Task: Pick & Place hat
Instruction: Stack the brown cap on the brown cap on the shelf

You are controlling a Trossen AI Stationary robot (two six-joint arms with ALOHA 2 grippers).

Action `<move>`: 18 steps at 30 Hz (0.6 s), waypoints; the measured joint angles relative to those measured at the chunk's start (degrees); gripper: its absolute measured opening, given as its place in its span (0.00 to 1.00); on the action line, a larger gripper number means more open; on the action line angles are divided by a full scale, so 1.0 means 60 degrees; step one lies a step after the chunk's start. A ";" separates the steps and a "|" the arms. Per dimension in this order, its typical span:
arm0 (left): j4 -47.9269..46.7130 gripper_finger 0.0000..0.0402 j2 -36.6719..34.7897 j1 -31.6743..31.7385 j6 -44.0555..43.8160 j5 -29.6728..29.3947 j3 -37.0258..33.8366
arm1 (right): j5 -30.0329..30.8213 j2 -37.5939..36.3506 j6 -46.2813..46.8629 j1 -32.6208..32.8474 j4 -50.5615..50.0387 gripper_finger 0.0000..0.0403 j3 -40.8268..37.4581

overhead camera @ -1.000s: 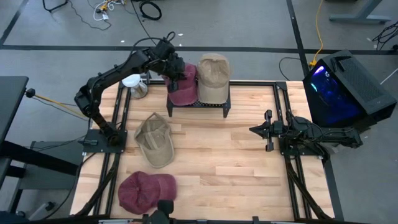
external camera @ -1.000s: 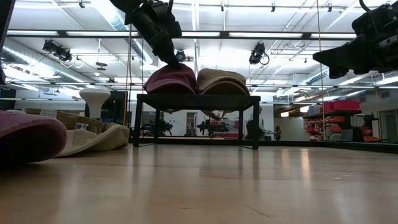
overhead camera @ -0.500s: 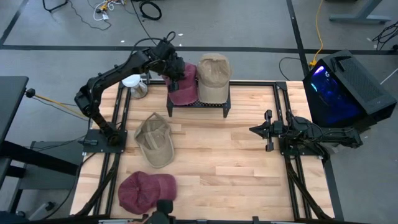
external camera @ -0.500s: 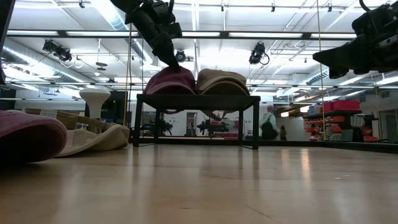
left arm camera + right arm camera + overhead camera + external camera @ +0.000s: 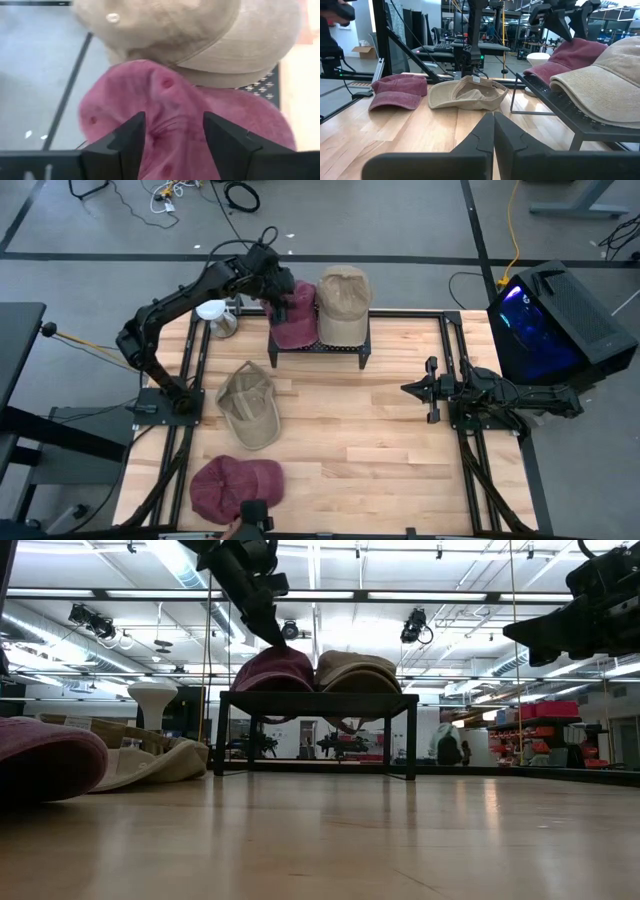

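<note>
A maroon hat (image 5: 293,320) lies on the left part of a black rack (image 5: 340,348) at the table's far side, beside a tan hat (image 5: 343,305) that also rests there. My left gripper (image 5: 173,120) stands open right above the maroon hat's crown (image 5: 273,668), pointing down at a slant from the left, with creased cloth showing between its fingers. My right gripper (image 5: 432,390) waits shut above the table's right side, with nothing in it. My left gripper has its open fingers (image 5: 131,137) on either side of a crease in the maroon hat's crown (image 5: 170,112), coming from above at a slant. Whether the fingertips touch the cloth I cannot tell. The hat rests on the rack.
A second tan hat (image 5: 250,408) lies upside down on the table's left half. Another maroon hat (image 5: 235,485) lies at the near left. A white cup-like thing (image 5: 213,312) stands left of the rack. A black box with blue light (image 5: 550,320) stands off the right edge.
My left gripper has opened and let go of the maroon hat's crown, drawing up a little. The hat stays on the rack next to the tan one.
</note>
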 joint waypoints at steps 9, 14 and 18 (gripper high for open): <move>-0.0570 0.55 -0.0770 0.0001 -0.0075 -0.0936 0.0004 | -0.0003 0.0003 0.0001 0.0001 0.0000 0.03 0.0000; -0.1217 0.55 -0.1381 -0.0033 -0.0762 -0.0882 0.0004 | -0.0001 0.0003 0.0000 0.0000 0.0000 0.03 0.0000; -0.1753 0.55 -0.1825 -0.0246 -0.1150 -0.0861 0.0005 | -0.0003 0.0003 0.0001 0.0000 0.0000 0.03 0.0000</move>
